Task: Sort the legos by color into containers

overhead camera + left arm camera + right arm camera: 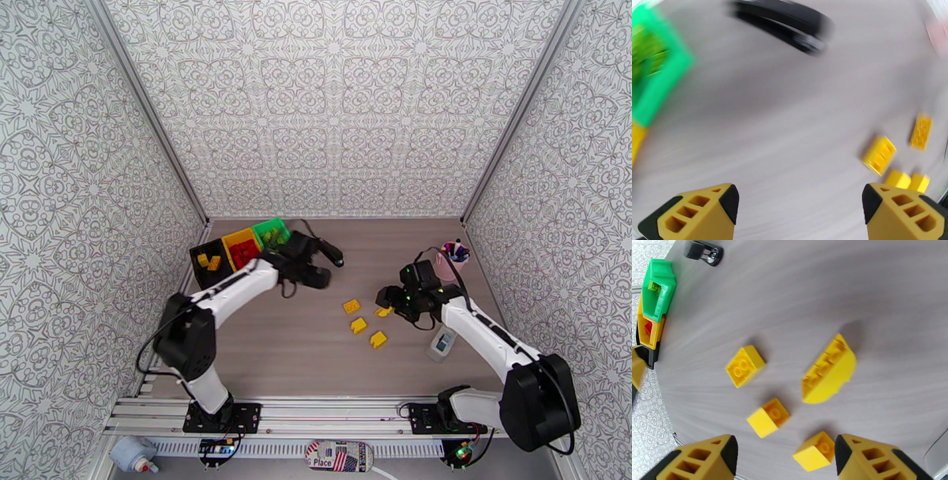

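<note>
Several yellow legos lie loose mid-table: a flat one, two small ones and a curved one. My right gripper hovers over them, open and holding nothing, with the curved lego ahead and a small brick near its right finger. At back left stand the black bin holding yellow legos, the yellow bin holding red ones and the green bin holding green ones. My left gripper is just right of the bins, open and holding nothing; its view is blurred.
A black stapler-like object lies close behind the left gripper. A pink cup of pens stands at the back right, and a small white object lies beside the right arm. Patterned walls close off three sides.
</note>
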